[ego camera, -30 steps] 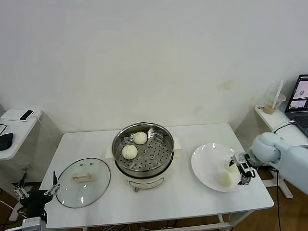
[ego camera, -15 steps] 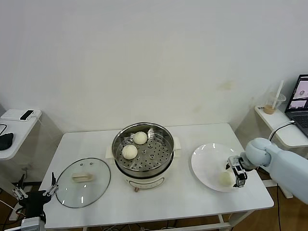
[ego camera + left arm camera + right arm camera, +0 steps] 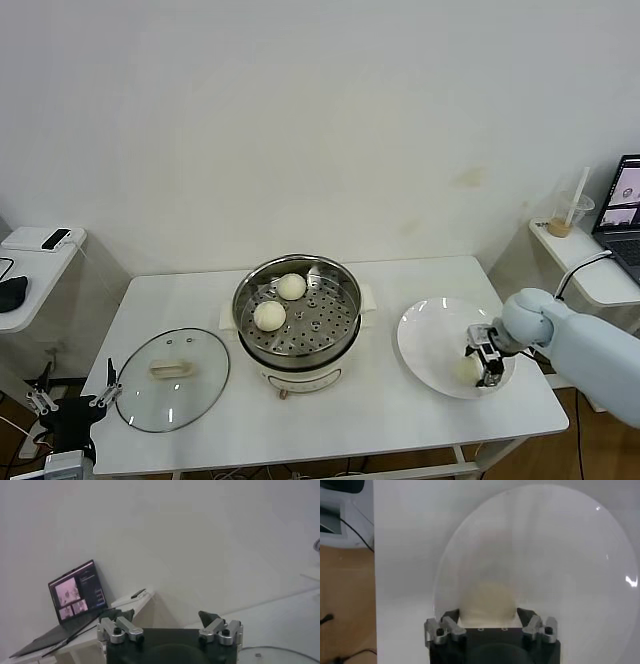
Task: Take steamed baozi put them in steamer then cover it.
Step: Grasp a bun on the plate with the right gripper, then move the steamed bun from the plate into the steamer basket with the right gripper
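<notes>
We saw the right gripper (image 3: 487, 365) down over the white plate (image 3: 430, 340) at the right end of the table (image 3: 400, 410), its fingers (image 3: 451, 622) set on either side of a bun (image 3: 486, 602) that lay near the plate's front edge. The fingers were starting to close but did not yet grip the bun, and the bun sat on the plate. In the middle of the table stood the steamer (image 3: 297, 310), uncovered, with two buns on its perforated tray, one (image 3: 291, 286) toward the back and one (image 3: 269, 315) nearer the left wall. The glass lid (image 3: 172, 378) lay flat on the table to the steamer's left, handle up. Our left gripper (image 3: 70, 402) hung off the table's front left corner, its fingers (image 3: 122, 615) wide apart and holding nothing.
</notes>
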`<state>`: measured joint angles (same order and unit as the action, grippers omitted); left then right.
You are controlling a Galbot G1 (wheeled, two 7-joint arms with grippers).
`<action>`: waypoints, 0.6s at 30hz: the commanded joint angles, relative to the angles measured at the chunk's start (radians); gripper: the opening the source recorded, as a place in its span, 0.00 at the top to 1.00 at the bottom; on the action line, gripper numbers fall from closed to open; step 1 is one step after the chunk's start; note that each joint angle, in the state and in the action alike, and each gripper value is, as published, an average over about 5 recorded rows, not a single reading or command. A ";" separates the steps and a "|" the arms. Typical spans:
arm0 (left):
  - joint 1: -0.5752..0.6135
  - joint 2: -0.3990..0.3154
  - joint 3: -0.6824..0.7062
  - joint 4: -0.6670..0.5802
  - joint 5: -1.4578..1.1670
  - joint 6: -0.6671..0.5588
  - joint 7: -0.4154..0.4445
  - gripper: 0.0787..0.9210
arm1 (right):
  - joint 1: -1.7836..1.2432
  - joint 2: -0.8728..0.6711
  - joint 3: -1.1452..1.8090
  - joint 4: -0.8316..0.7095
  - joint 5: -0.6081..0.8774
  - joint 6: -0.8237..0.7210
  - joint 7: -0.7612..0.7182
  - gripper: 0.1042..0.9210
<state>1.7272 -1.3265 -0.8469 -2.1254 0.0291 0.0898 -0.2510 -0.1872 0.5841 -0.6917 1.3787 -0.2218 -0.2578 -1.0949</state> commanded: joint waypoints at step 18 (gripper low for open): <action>0.001 0.006 -0.002 -0.009 -0.007 -0.002 -0.001 0.12 | 0.368 0.005 -0.061 0.033 0.155 -0.001 -0.067 0.41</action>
<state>1.7278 -1.3206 -0.8499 -2.1340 0.0223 0.0875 -0.2514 0.0151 0.5840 -0.7276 1.4003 -0.1306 -0.2587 -1.1484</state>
